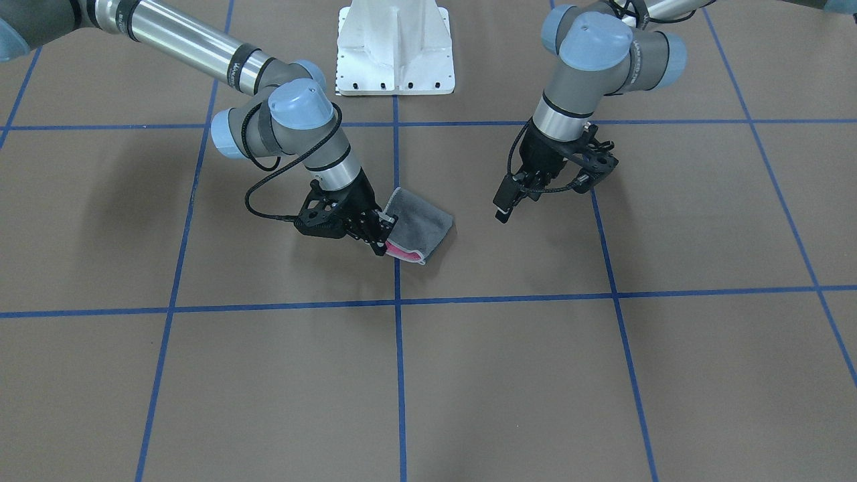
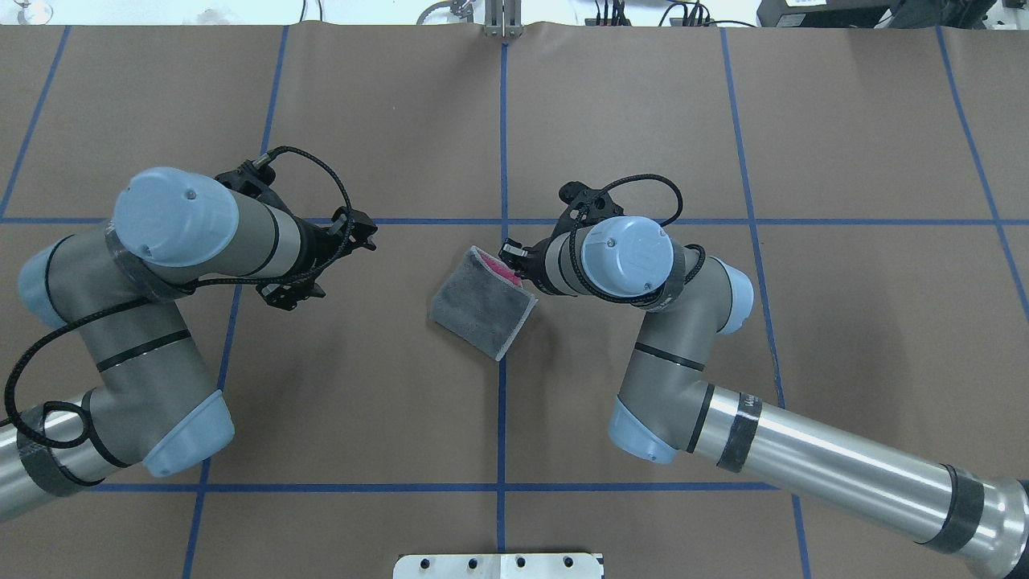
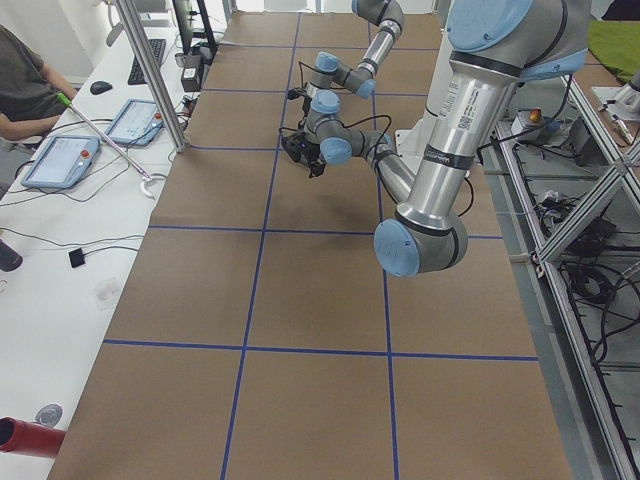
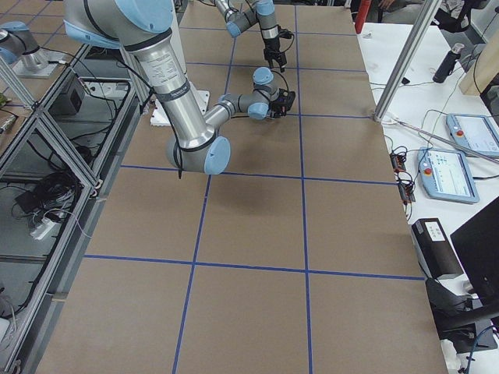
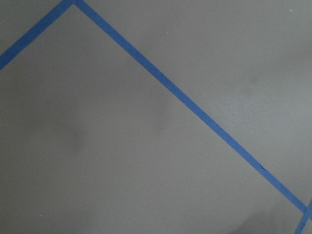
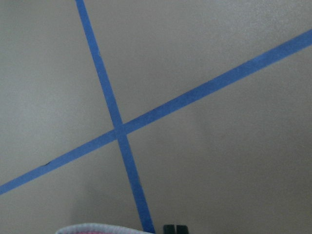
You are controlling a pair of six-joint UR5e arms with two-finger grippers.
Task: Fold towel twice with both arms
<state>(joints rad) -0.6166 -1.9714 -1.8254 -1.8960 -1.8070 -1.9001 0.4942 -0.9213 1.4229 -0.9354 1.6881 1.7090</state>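
Observation:
The towel lies folded small near the table's middle, dark grey face out, with a strip of pink showing at one edge; it also shows in the overhead view. My right gripper is down at that pink edge, its fingers closed on it, and the edge looks slightly lifted. In the right wrist view the two fingertips sit together with the towel's light border beside them. My left gripper hangs open and empty above bare table, well apart from the towel, also in the overhead view.
The table is brown paper with a grid of blue tape lines. The white pedestal base stands at the robot's side of the table. Desks with tablets and a seated person lie beyond the far edge.

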